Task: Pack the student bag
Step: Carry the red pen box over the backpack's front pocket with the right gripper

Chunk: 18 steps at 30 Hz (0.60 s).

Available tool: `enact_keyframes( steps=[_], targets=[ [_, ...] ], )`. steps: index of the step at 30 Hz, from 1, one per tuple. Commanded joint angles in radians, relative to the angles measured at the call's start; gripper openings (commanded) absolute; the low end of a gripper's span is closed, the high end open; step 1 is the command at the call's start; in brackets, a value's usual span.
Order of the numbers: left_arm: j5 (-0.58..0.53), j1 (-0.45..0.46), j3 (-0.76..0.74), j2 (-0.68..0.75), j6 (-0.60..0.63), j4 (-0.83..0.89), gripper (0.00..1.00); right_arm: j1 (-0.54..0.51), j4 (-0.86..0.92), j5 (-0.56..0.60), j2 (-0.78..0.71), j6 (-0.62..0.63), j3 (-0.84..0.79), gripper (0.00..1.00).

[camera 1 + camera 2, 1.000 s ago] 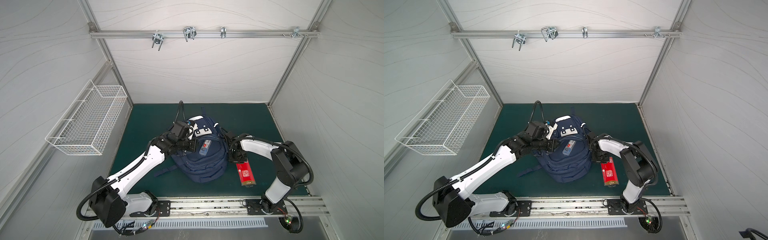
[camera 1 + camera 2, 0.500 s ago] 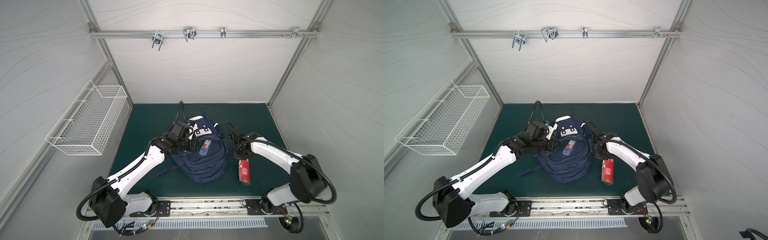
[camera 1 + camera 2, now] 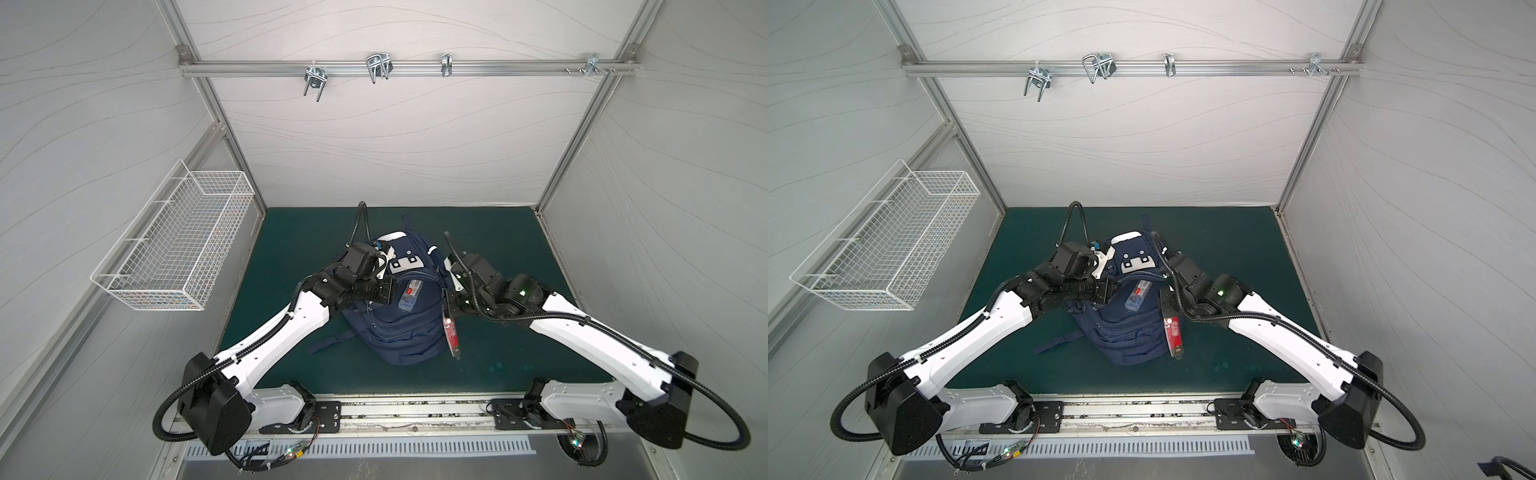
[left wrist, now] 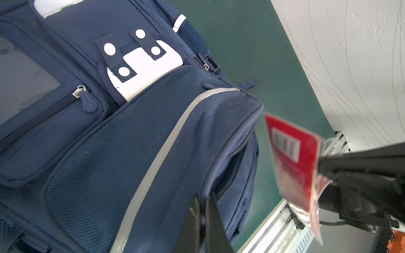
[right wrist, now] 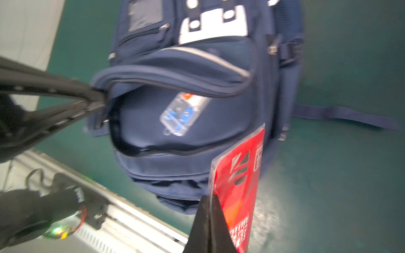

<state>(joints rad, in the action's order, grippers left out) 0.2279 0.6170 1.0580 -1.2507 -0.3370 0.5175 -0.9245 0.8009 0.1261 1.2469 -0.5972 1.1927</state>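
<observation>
Red packet (image 5: 238,175) rose, pinched by right tool (image 5: 209,198); left tool (image 4: 202,198) pinches student bag (image 3: 399,336) pocket holding clear case (image 5: 180,114).

Lab enclosure: aluminium rail (image 3: 407,66), white panels (image 3: 395,137)

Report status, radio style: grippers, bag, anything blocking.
Left gripper shut on student bag pocket flap, pocket open. Right gripper shut on red packet, beside bag. Clear case lying in opening.

Both arms angled inward, left claw (image 4: 202,197) and right claw (image 5: 210,197) pinched closed.
</observation>
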Motion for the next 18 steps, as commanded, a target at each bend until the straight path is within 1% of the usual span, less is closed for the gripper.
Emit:
enact_keyframes(
  steps=[1, 5, 10, 13, 15, 16, 18],
  targets=[
    [0.008, 0.004, 0.013, 0.047, -0.007, -0.063, 0.0, -0.014, -0.086, -0.094, 0.075, -0.033, 0.039, 0.0],
    [0.025, 0.003, 0.011, 0.051, -0.014, -0.074, 0.0, -0.013, -0.162, -0.132, 0.179, -0.074, 0.079, 0.0],
    [0.046, 0.004, 0.004, 0.062, -0.019, -0.089, 0.0, 0.016, -0.265, -0.109, 0.283, -0.151, 0.106, 0.0],
    [0.067, 0.003, -0.005, 0.072, -0.027, -0.108, 0.0, 0.043, -0.337, -0.071, 0.314, -0.206, 0.108, 0.0],
    [0.075, 0.004, -0.009, 0.073, -0.033, -0.114, 0.0, 0.065, -0.395, -0.085, 0.334, -0.245, 0.101, 0.0],
    [0.077, 0.003, -0.007, 0.071, -0.034, -0.112, 0.0, 0.076, -0.408, -0.093, 0.353, -0.258, 0.105, 0.07],
    [0.075, 0.003, -0.004, 0.067, -0.032, -0.107, 0.0, 0.084, -0.397, -0.094, 0.385, -0.265, 0.129, 0.29]
  ],
)
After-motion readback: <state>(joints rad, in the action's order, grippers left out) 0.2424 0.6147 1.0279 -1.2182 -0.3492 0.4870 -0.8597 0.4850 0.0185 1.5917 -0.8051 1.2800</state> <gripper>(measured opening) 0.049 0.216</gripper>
